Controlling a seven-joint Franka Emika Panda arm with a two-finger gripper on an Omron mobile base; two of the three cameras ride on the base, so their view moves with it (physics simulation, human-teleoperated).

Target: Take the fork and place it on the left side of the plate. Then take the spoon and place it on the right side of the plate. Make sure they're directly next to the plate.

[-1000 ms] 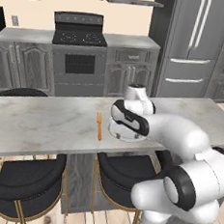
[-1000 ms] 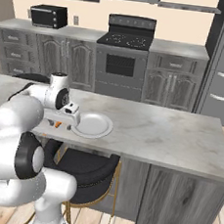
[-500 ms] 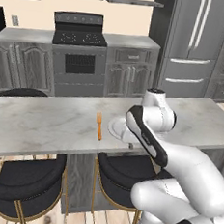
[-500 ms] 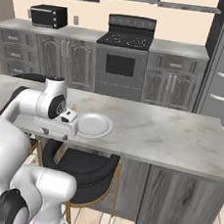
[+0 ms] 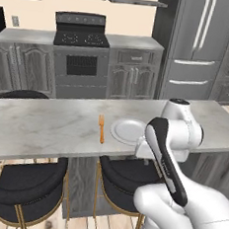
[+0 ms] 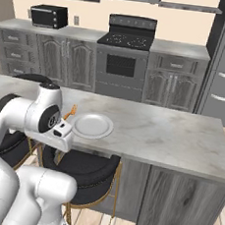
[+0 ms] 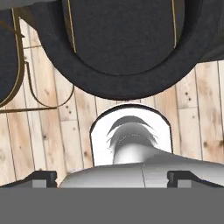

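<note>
In the left base view the fork lies on the grey marble counter just beside the left rim of the plate, both near the front edge and about midway along it, so the fork step looks done; the spoon is nowhere to be made out on the counter, which is the main risk, since the arm may have to search or the base may have to drive before it can be picked. The hand hangs past the front edge, so a careless swing back over the top could, I judge, clip the plate or nudge the fork away from it. Behind stand a stove, grey cabinets and a steel fridge. In the right base view the gripper sits low at the counter's front edge, close to the plate's near left rim; a toaster oven rests on the back counter. In the hand view the finger tips stand wide apart, holding nothing, looking down on a black stool seat and plank floor; the stool could foul the hand if it dropped further.
</note>
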